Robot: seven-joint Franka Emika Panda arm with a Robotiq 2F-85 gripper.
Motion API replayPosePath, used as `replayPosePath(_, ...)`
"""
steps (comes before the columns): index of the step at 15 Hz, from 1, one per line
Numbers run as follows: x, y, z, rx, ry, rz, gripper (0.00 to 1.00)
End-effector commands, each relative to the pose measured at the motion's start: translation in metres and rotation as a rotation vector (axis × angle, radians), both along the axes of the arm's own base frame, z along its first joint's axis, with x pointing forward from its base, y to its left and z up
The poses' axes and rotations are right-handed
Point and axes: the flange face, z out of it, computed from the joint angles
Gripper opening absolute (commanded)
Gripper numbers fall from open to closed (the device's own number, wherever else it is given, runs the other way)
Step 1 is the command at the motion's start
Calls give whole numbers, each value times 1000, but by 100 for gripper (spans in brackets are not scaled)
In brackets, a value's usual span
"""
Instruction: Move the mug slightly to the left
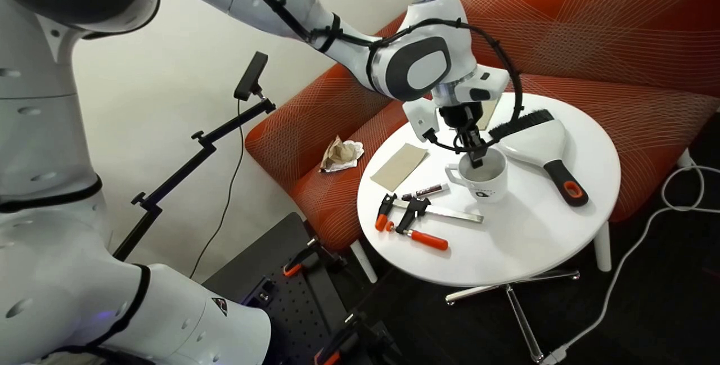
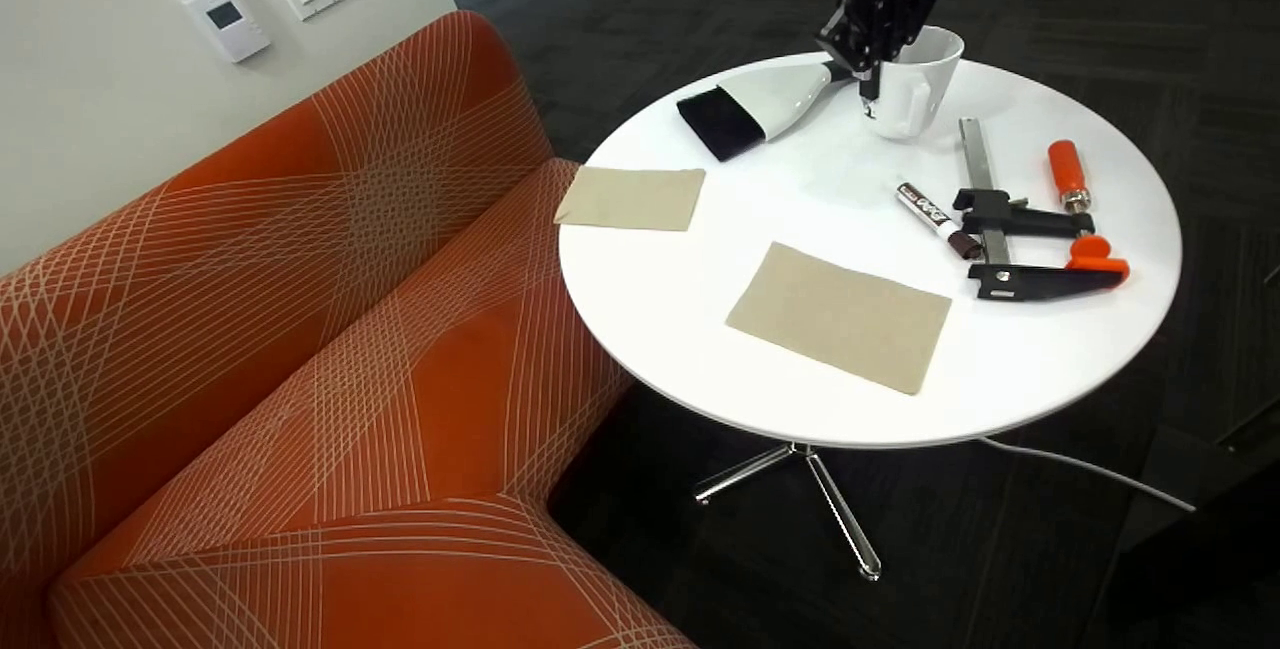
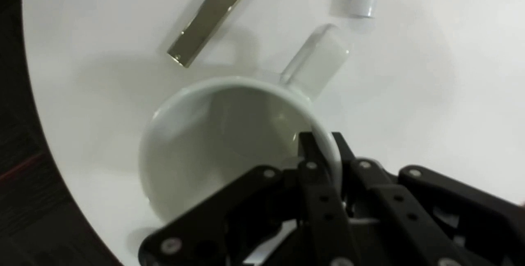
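You are gripping the mug [image 1: 490, 188] by its rim: in the wrist view, your gripper [image 3: 325, 137] is pinching the wall, with one finger reaching down inside and its partner lying against the outside, near the handle. In an exterior view, the mug is sitting over the round white table [image 1: 534, 249], between the clamp and the brush, its mouth facing up and its handle pointing left; whether its base is touching the tabletop, you cannot tell.

Just to its right, the brush [image 1: 534, 143] is lying with its black bristles toward the far side and its dark handle running toward the near right. To the left of the mug, the marker [image 1: 432, 190] is lying close by, and the clamp [image 1: 417, 210] is resting on the near side of that, its orange grip pointing right. In an exterior view, two brown sheets [image 2: 840, 317] are lying flat and well apart. Beyond the table, a crumpled bag [image 1: 340, 152] is resting on the orange sofa [image 1: 585, 33].
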Motion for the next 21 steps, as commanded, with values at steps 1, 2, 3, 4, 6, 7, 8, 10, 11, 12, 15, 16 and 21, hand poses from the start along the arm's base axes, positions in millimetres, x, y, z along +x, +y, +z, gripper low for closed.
replayPosePath(1,-3,24,36,-11,-8,59,3)
replayPosePath(2,-2,32,41,-14,-14,81,3)
replayPosePath(3,-1,40,46,-14,-20,105,3)
replayPosePath(4,0,49,51,-15,-26,128,3)
replayPosePath(6,2,66,57,-24,-36,174,3)
replayPosePath(7,3,77,59,-32,-43,201,3)
replayPosePath(8,4,86,61,-36,-49,227,3)
replayPosePath(10,5,106,62,-47,-62,284,3)
replayPosePath(11,6,118,61,-51,-70,313,3)
replayPosePath(12,6,127,60,-55,-74,340,3)
replayPosePath(15,6,155,56,-63,-85,412,3)
replayPosePath(16,5,163,55,-65,-87,432,3)
replayPosePath(21,9,189,43,-77,-88,515,3)
